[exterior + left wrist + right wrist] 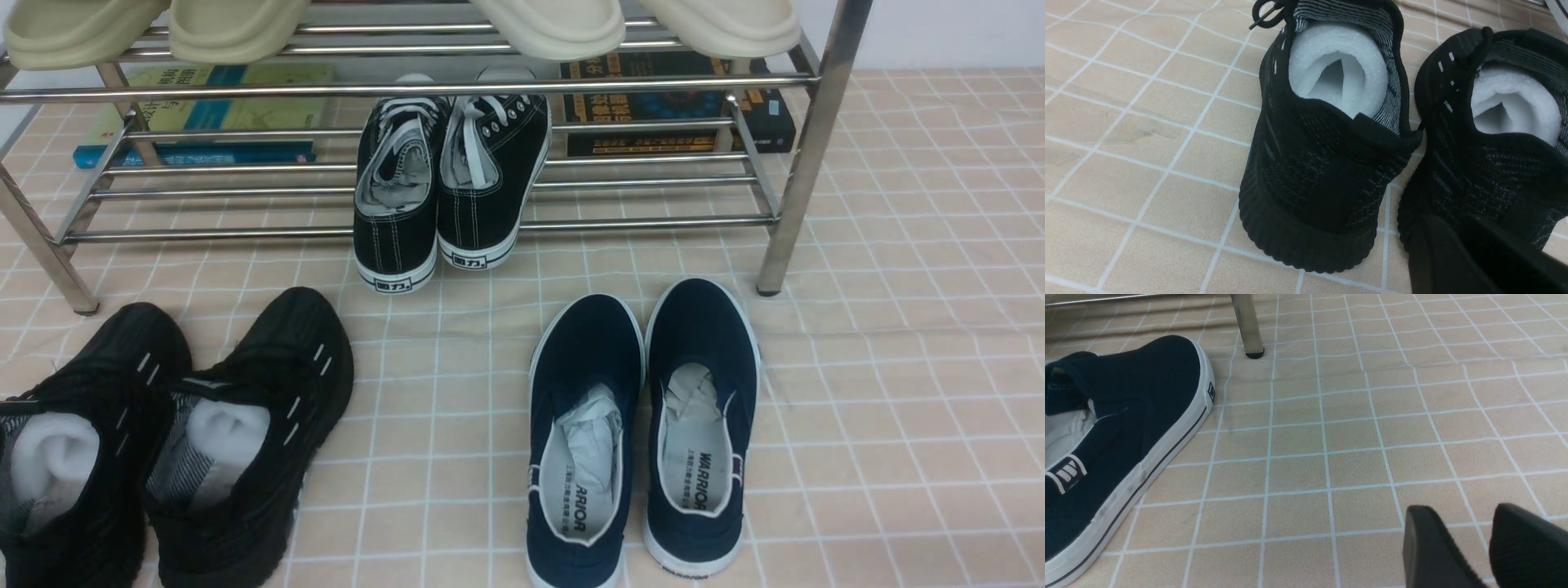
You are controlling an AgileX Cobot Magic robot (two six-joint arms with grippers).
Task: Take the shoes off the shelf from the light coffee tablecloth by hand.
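Observation:
The shoes, a pair of all-black knit sneakers, stand side by side on the tablecloth (898,367) at the front left, one (90,433) beside the other (253,441), heels toward me. White stuffing fills both. They are off the shelf (408,86), which stands behind them. In the left wrist view my left gripper (1453,222) sits just behind the heel of one sneaker (1486,171), its jaws a narrow gap apart with nothing seen between them; the other sneaker (1323,171) stands beside it. My right gripper (1461,510) hangs open over bare cloth.
Black canvas lace-ups (449,196) rest on the shelf's lower bars, heels overhanging the front. Navy slip-ons (645,425) lie on the cloth right of centre, one (1126,428) near my right gripper. Cream slippers (237,28) sit on the upper tier. Books (204,114) lie behind. A shelf leg (1247,326) stands ahead.

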